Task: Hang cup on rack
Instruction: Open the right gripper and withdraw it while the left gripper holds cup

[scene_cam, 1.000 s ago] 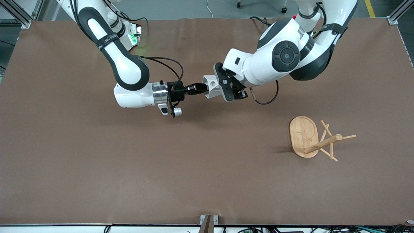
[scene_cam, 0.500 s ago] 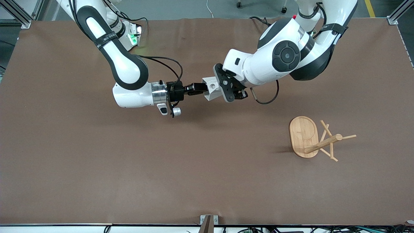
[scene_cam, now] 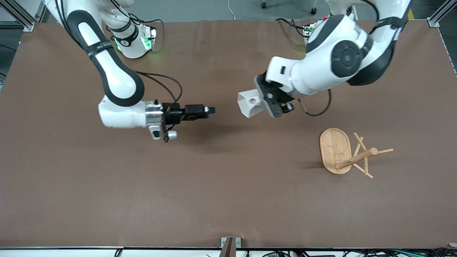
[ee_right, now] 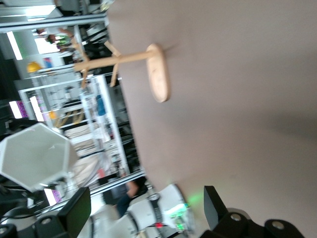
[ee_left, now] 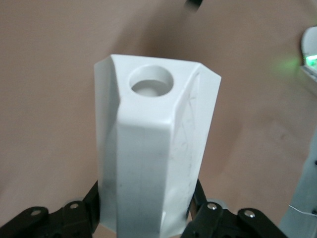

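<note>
The cup is hanging in the air over the middle of the table, a bit toward the edge where the arm bases stand, and the left gripper is clamping it by its base end. It's lying sideways with the mouth pointing at the right arm, and the handle with its round hole is facing up and out. My guess is that's on purpose, so a peg can slide through the hole later.

The right gripper is hovering just beside the cup, not touching it, its fingers spread apart with nothing between them.

The rack is standing upright well apart from all this, toward the left arm's end of the table and nearer the front edge. Nothing is hung on it yet.
</note>
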### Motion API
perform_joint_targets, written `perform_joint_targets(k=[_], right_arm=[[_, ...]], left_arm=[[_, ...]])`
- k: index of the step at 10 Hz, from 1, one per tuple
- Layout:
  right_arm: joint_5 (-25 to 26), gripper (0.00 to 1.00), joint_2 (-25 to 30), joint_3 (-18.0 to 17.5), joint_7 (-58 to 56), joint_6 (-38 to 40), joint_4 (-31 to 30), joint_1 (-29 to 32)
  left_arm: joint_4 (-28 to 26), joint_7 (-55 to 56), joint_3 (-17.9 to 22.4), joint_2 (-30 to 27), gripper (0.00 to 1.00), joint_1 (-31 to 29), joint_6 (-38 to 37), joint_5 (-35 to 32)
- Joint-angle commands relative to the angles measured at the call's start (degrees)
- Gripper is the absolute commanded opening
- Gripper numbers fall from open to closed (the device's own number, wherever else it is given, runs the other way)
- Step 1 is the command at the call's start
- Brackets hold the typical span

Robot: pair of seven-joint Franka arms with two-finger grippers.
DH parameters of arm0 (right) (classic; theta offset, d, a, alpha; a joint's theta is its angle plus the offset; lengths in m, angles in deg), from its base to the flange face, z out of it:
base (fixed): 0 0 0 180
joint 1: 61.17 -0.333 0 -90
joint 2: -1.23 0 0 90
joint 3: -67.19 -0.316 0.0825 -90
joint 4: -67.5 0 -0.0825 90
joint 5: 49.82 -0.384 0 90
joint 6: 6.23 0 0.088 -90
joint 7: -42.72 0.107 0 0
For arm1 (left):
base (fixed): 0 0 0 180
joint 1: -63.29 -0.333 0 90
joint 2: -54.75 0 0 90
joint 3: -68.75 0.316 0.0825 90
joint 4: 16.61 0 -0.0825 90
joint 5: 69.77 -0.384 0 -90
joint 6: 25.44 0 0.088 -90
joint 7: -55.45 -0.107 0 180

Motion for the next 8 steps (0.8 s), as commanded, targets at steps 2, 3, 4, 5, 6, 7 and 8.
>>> perform_joint_targets(k=[2,3,4,5,6,7,8], right_arm=[[24.8,1.0,8.3,3.7,19.8,1.0,-1.3,4.8],[31.5,1.0,10.5,6.4,24.6,1.9,-1.5,4.9],[40.2,1.0,12.6,9.8,25.3,2.9,-1.5,4.9],[45.9,1.0,14.4,13.6,25.5,3.2,-1.2,4.9],[48.2,1.0,15.7,16.9,24.7,3.3,-0.8,5.1],[53.6,1.0,15.8,19.6,23.7,5.0,0.9,4.9],[61.1,1.0,16.0,20.2,23.3,7.5,4.0,5.1]], left_arm=[[-13.1,0.2,9.1,-11.9,0.0,0.5,1.2,1.0],[-15.8,0.9,11.4,-13.8,0.0,0.5,2.0,0.9],[-19.0,0.9,13.9,-15.4,0.0,0.4,4.4,0.8],[-23.1,0.3,14.9,-17.4,0.0,0.4,7.7,0.4],[-28.1,-0.4,16.2,-19.9,0.0,0.3,12.2,0.3],[-31.7,-1.6,17.9,-21.1,0.0,0.4,14.9,0.3],[-34.4,-3.9,18.2,-21.2,0.0,0.1,16.6,0.3]])
